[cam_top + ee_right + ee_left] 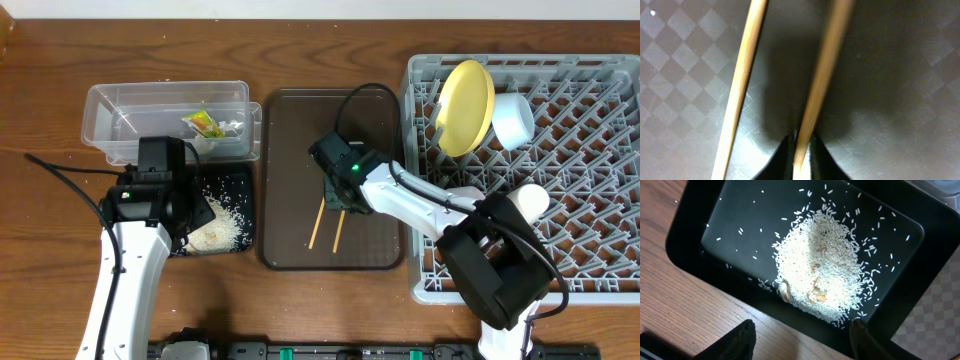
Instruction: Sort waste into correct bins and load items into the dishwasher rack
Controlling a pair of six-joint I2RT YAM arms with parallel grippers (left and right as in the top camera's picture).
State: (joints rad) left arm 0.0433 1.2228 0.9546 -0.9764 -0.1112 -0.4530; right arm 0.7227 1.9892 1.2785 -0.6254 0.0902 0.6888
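Observation:
My right gripper [340,193] is low over the dark brown serving tray [290,150] and shut on one wooden chopstick [826,70]. The other chopstick [742,85] lies just left of it on the tray; both show in the overhead view [318,222] [339,231]. My left gripper [802,340] is open and empty above the near edge of the black tray [695,225], which holds a pile of white rice [815,265] [215,225]. The snack wrapper [204,123] lies in the clear tub [110,110]. The yellow plate [466,105] and white bowl [513,120] stand in the grey rack [580,170].
The clear tub sits behind the black tray at the left. The rack fills the right side, touching the serving tray's right edge. My right arm reaches from the rack's front across to the serving tray. The blue bowl and green cup are not visible.

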